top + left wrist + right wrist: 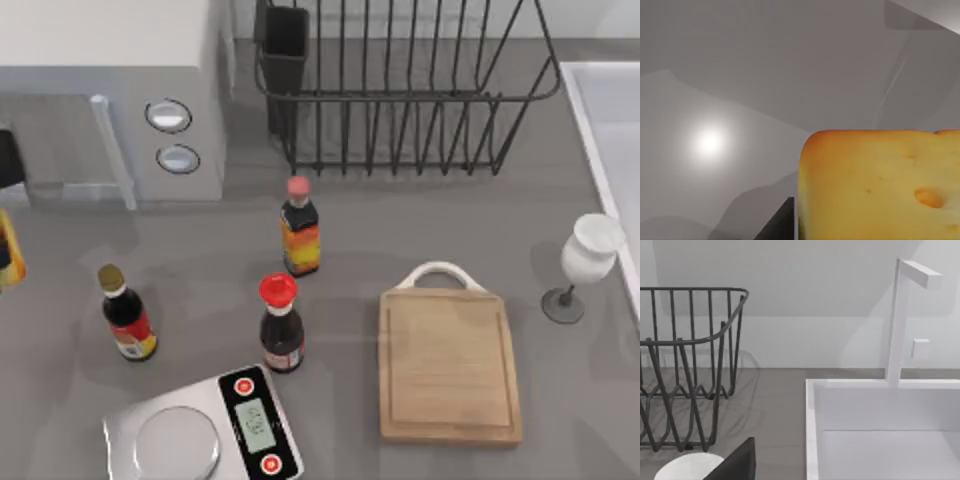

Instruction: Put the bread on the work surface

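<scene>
Right up against the left wrist camera sits the bread (880,185), golden crust and holed crumb, with one dark finger (777,225) of the left gripper just beside it; whether that gripper is clamped on the loaf, I cannot tell. From above, a yellow sliver of it (8,250) shows at the table's far left edge. The grey table (200,250) spreads wide: microwave (110,100) at back left, wire dish rack (400,90) behind centre, white sink (880,430) on the right. The work surface (448,365) lies bare right of centre, well apart from the loaf. Smaller still: silver scale (200,430), three sauce bottles (282,325), a wine glass (585,265).
</scene>
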